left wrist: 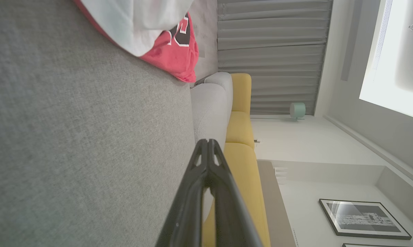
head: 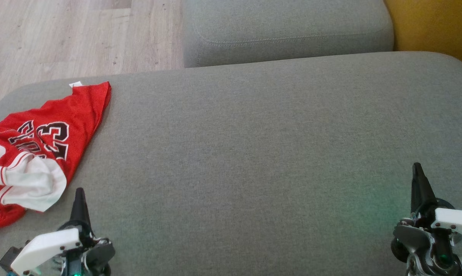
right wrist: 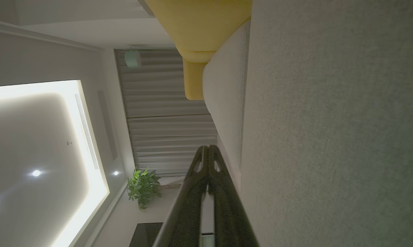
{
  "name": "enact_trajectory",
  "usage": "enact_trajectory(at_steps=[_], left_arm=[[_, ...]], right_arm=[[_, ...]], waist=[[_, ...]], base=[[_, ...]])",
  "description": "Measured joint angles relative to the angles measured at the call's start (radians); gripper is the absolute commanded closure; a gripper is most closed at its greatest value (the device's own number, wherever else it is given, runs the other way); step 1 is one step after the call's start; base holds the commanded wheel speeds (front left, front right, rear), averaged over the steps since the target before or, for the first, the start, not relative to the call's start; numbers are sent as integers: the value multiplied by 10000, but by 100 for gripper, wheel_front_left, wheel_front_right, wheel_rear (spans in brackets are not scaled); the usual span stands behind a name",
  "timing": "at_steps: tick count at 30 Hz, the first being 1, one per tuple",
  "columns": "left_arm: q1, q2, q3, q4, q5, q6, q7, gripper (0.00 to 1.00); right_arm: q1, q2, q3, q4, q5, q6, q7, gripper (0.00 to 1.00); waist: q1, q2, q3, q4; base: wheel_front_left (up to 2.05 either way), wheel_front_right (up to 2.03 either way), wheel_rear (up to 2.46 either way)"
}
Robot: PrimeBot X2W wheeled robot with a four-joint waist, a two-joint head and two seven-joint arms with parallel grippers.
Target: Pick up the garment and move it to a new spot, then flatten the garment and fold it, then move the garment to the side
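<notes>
We see the red garment (head: pixel 43 130) only in part: it lies crumpled at the left edge of the grey cushion (head: pixel 254 153), cut off by the head view's border, with a white lining turned outward and its black lettering too creased to read beyond a 23. Our left gripper (head: pixel 79 193), pressed together and holding nothing, sits just beside that white fold, while our right gripper (head: pixel 417 168), likewise pressed together and empty, stands well apart over the cushion's right side.
</notes>
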Motion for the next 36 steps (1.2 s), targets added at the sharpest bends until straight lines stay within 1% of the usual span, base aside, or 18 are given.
enact_trajectory(at_steps=[36], left_arm=[[0, 0, 0, 0, 0, 0, 0, 100]], right_arm=[[0, 0, 0, 0, 0, 0, 0, 100]], waist=[[0, 0, 0, 0]], base=[[0, 0, 0]])
